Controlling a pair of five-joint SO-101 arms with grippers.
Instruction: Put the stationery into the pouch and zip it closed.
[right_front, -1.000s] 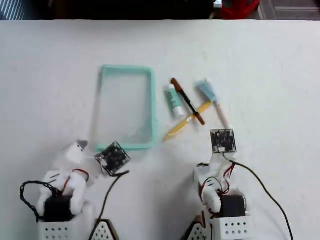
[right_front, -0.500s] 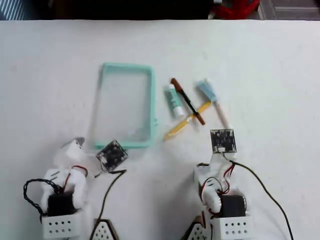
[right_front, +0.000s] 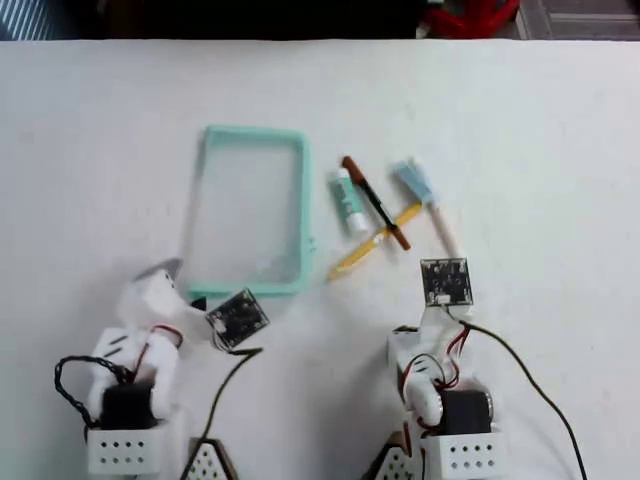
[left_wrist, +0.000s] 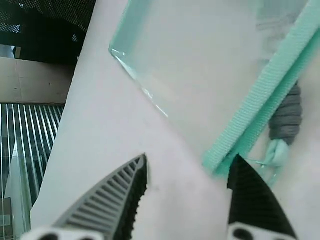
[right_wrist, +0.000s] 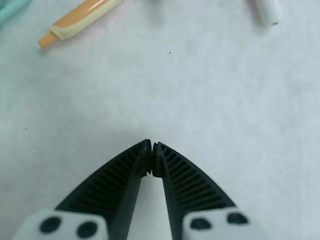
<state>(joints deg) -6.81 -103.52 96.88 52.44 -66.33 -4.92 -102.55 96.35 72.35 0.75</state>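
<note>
Toward the front edge of the table (right_front: 540, 130), the left gripper (left_wrist: 189, 160) hangs spread around the near corner of the pouch (right_front: 304, 200), likely to steady it, while the right gripper (right_wrist: 151, 145), pinched together, sits short of the stationery (right_front: 376, 207) beside the pouch.

The left arm (right_front: 135, 365) and the right arm (right_front: 432, 390) are both built from white printed shells. Each ends in a white perforated base (right_front: 122, 455) dotted with rows of small round holes. Just beyond that base sits a black motor block (right_front: 118, 412), with thin red wires (right_front: 160, 338) looping past it and a black cable (right_front: 68, 385) curling beside it. Farther from the base, each arm carries a small square black circuit board (right_front: 446, 281). The left hand (left_wrist: 189, 160) and the right hand (right_wrist: 151, 145) have black tapering fingers (right_wrist: 120, 180) with ribbed faces, fixed to white mounts with dark round screw holes (right_wrist: 87, 228).
</note>
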